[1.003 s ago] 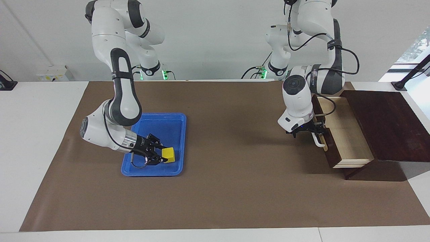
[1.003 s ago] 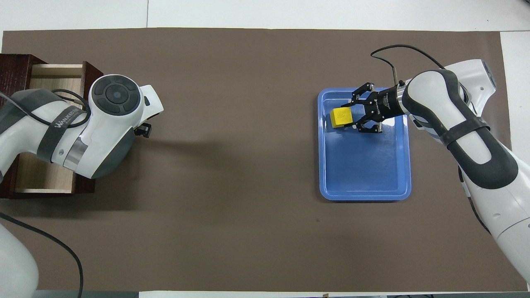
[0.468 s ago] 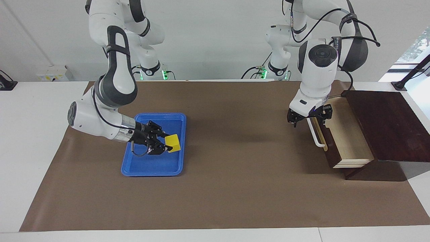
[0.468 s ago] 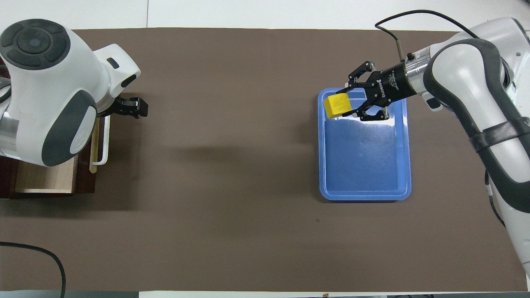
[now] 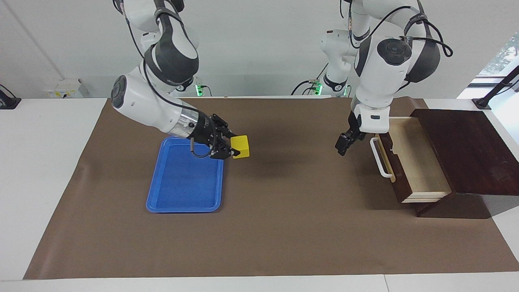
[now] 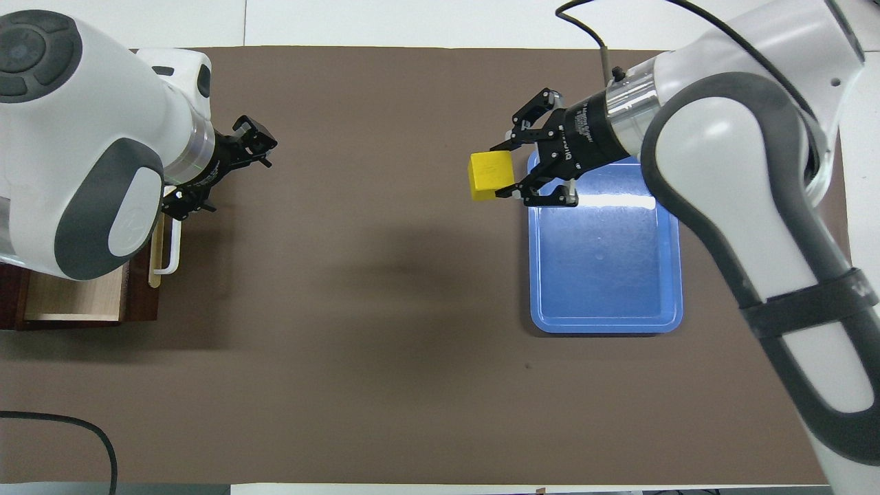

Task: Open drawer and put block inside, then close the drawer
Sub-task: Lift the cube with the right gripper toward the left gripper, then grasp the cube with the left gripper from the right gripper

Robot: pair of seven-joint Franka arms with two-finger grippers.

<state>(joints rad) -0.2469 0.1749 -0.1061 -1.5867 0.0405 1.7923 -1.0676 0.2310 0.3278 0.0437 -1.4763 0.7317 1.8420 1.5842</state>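
Since the earlier frame, the block point(image 5: 240, 146) is lifted clear of the blue tray point(image 5: 184, 202), clamped in the right tool point(image 5: 234, 147). The open drawer point(image 5: 413, 162) lies toward the left arm's table end; the left tool point(image 5: 342, 145) is parted beside the handle point(image 5: 380, 162).

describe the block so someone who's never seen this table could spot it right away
Start at the blue tray on the brown mat toward the right arm's end of the table. The right gripper holds the block in the air over the mat beside it. It is the only bright yellow cube here.
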